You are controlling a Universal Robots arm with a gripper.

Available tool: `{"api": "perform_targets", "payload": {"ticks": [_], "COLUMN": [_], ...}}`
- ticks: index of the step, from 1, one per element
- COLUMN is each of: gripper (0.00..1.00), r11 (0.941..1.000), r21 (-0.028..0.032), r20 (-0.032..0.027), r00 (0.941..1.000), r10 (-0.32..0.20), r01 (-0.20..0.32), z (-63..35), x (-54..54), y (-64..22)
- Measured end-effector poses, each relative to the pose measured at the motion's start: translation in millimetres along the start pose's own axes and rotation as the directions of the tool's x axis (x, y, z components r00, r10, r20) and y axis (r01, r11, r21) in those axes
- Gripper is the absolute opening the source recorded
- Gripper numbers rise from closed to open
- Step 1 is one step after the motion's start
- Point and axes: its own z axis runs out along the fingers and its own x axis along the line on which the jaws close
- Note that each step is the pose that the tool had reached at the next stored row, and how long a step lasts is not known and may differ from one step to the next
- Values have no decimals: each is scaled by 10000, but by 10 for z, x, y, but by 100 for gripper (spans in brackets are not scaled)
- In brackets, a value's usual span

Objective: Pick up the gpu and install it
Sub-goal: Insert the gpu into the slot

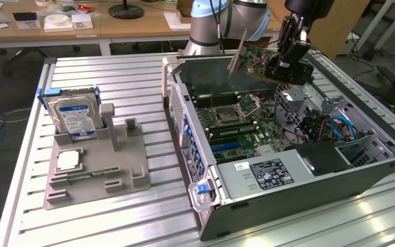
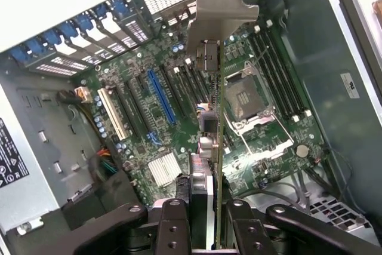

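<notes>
The gpu [image 1: 254, 59] is a green card with a silver end bracket, hanging tilted in the air above the open computer case [image 1: 307, 185]. My gripper [image 1: 285, 68] is shut on the card's end away from the bracket. In the wrist view the gpu [image 2: 218, 141] is seen edge-on, its silver bracket [image 2: 221, 10] pointing away from the camera, with the gripper fingers [image 2: 173, 225] clamped on both faces. Below it lies the motherboard [image 2: 179, 106] with its blue expansion slot [image 2: 161, 94] and black slots beside it.
A grey holder tray [image 1: 98, 170] on the slatted table carries a hard drive [image 1: 74, 116] with a blue-white label, a processor [image 1: 68, 160] and a memory stick [image 1: 88, 176]. Inside the case sit the power supply [image 1: 266, 175], drive cage and cables [image 1: 331, 128]. Desks stand behind.
</notes>
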Motion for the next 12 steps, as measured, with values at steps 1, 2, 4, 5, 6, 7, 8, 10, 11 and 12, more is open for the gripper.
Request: {"api": "perform_targets", "payload": {"ticks": [1,2,4,5,6,7,8,10,11,12], "gripper": [28,28,28,28,28,28,28,28,28,28], "r11": [10000,9999,9996,9994,9992,9989,9985,9977,9972,9966], "r21": [2,4,9,11,13,15,17,21,23,26], "r20": [-2,-3,-7,-9,-10,-12,-14,-18,-20,-21], "r00": [10000,9999,9996,9994,9992,9989,9985,9977,9972,9966], "r10": [-69,-137,-275,-340,-410,-478,-545,-682,-751,-819], "r01": [69,137,275,340,410,478,545,682,751,820], "z": [1,1,2,2,3,3,3,4,4,4], "x": [0,-1,-1,-2,-2,-3,-3,-3,-4,-4], "y": [0,-1,-3,-3,-4,-5,-6,-7,-8,-9]}}
